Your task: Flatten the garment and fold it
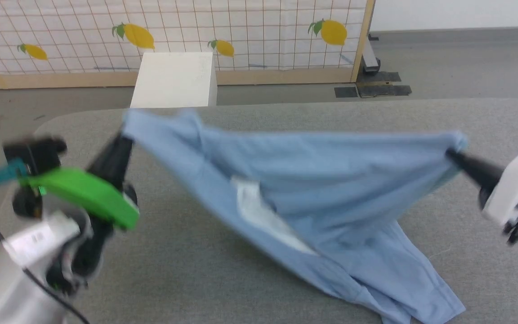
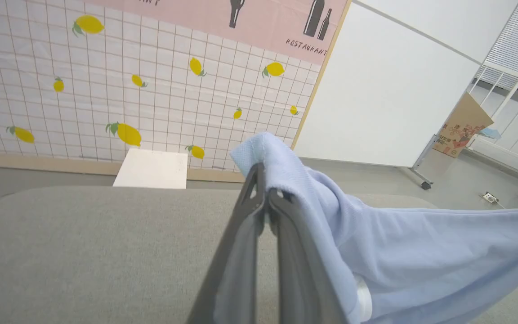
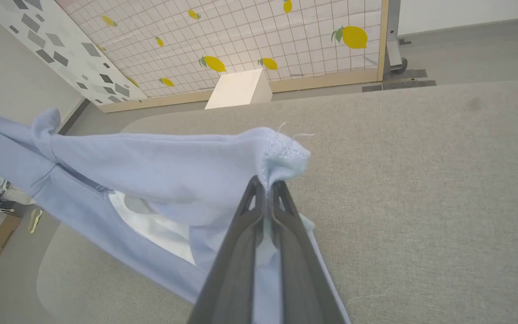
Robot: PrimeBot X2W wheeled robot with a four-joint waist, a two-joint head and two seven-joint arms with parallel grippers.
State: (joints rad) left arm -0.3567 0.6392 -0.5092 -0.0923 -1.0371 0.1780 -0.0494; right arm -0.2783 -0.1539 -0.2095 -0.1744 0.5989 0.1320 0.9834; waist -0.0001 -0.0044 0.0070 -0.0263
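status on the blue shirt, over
Jaws shut on garment: left gripper, right gripper. It hangs stretched between them, lower part trailing on table. Beyond table, white box, not in the way.

Place: a robot test studio, staged rather than lived in.
Backdrop: top of the head view, a printed lemon-and-grid panel (image 1: 250, 40) in a wooden frame.
Signage: top of the left wrist view, a pink sheet (image 2: 259, 22) lettered "RESTAURANT".
Partition: upper right there, a white board (image 2: 385, 90) on casters.
Clutter: far right, a leaning cardboard box (image 2: 463, 123).
Work surface: a grey padded table (image 1: 331, 112).
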